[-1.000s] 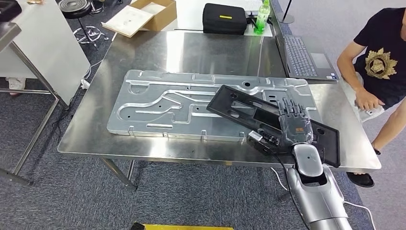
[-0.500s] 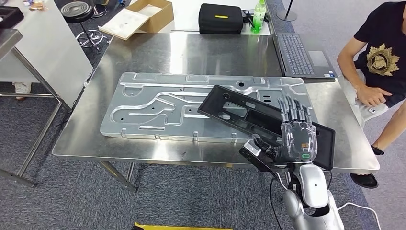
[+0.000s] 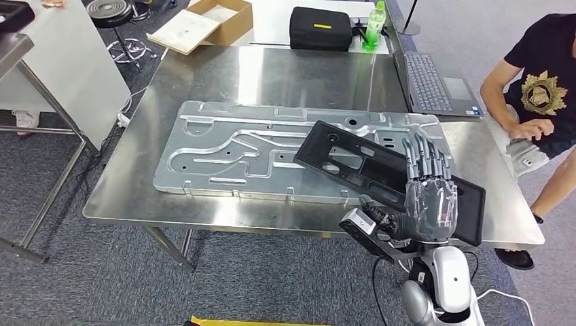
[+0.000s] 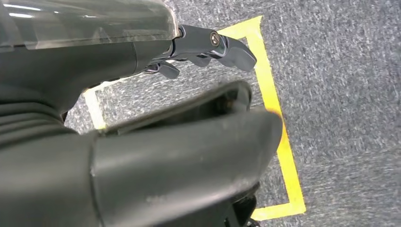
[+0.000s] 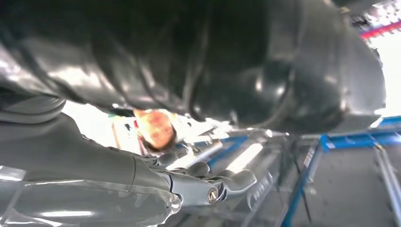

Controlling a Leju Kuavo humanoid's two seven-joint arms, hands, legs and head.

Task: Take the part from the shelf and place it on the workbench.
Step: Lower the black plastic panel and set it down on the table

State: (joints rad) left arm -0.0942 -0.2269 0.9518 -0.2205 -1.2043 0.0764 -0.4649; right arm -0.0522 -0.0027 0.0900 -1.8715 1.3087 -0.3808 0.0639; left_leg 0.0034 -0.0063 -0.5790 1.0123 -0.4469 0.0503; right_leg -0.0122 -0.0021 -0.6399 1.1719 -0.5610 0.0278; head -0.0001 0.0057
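The part (image 3: 353, 163), a long black plastic frame with cut-outs, lies flat on the steel workbench (image 3: 272, 75). Its far end rests on a large silver stamped panel (image 3: 231, 146) and its near end reaches the bench's front right corner. My right hand (image 3: 429, 193) hovers above that near end with its fingers (image 3: 424, 159) straight and spread, holding nothing. The right wrist view looks upward past the thumb (image 5: 283, 61) and shows nothing in the hand. My left hand (image 4: 142, 142) hangs over grey carpet with yellow tape (image 4: 283, 156), and it holds nothing.
A person (image 3: 536, 88) sits at the bench's right side, one hand near the edge. A laptop (image 3: 435, 85), a black case (image 3: 319, 27) and a green bottle (image 3: 373, 24) stand at the back. A cardboard box (image 3: 204, 20) and a stool (image 3: 109, 10) are beyond.
My right hand has lifted off the part and drawn back toward the bench's near edge. The part stays lying on the bench. The camera has shifted slightly.
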